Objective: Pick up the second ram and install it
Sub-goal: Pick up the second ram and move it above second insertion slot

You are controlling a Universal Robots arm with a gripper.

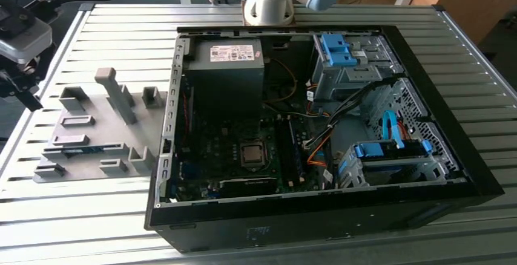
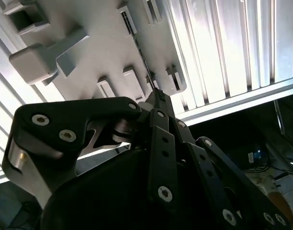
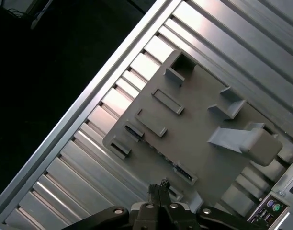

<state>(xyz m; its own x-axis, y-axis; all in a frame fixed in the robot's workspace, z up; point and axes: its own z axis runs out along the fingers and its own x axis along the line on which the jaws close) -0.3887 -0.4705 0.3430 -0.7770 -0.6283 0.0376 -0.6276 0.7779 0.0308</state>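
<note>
The second ram (image 1: 82, 150) is a thin blue-green stick lying on edge in a slot of the grey fixture plate (image 1: 97, 129), at the exterior view's left of the open computer case (image 1: 323, 114). In both wrist views it is a thin line along the plate (image 3: 158, 152) (image 2: 142, 60). My gripper (image 1: 29, 97) hangs above the table's edge, to the exterior view's left of the plate and apart from the ram. Its black fingertips (image 3: 163, 184) (image 2: 158, 94) are pressed together with nothing between them.
The fixture plate carries several raised grey holders, the tallest a post (image 1: 117, 95). Inside the case are the power supply (image 1: 226, 74), the processor socket (image 1: 253, 154), the memory slots (image 1: 293, 150), blue drive brackets (image 1: 335, 50) and cables. The slatted metal table (image 1: 81, 216) surrounds them.
</note>
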